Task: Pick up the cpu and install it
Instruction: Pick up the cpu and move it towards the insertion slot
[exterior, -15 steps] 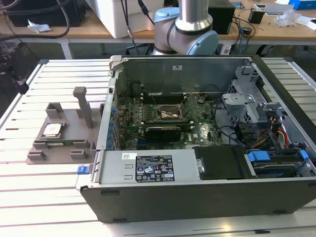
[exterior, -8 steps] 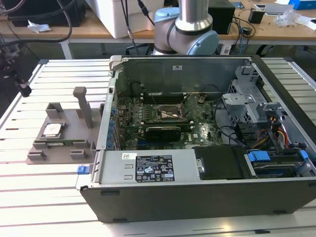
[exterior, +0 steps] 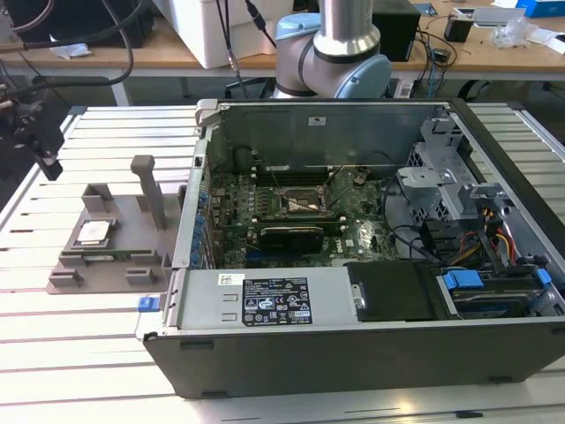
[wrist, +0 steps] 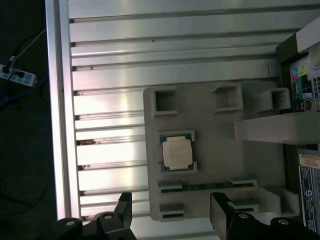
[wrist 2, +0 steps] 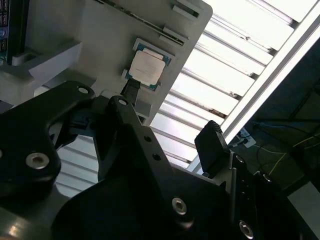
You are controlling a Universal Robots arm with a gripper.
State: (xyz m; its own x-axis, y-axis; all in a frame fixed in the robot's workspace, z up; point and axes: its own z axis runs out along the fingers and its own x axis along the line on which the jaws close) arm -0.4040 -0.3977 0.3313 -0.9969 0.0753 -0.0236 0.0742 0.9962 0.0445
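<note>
Fragility is what I'd mind most with the cpu [wrist: 176, 152], a small flat square chip with a silvery-grey metal top and a thin darker rim. It looks light and rigid, and the smooth lid would likely be slippery. Its underside I'd judge delicate. The safest hold seems to be across two opposite edges, squarely and gently, keeping it level.

It lies flat, metal side up, in a shallow square pocket of the pale grey plastic tray [wrist: 215, 150]. That tray sits on the slatted aluminium surface [wrist: 110, 75], just beside the open grey metal computer case [exterior: 353, 353] at the exterior view's left. A long narrow green memory stick [wrist: 200, 186] lies in a slot of the same tray, next to the chip's pocket. The tray's other square recesses look empty.

The black gripper [wrist: 171, 212] hangs above the tray with its fingers [wrist: 220, 215] spread wide, holding nothing and clear of the chip.

Inside the case, the green motherboard [exterior: 353, 234] lies flat with its dark square metal socket frame [exterior: 296, 203] near the middle, well apart from the chip.
</note>
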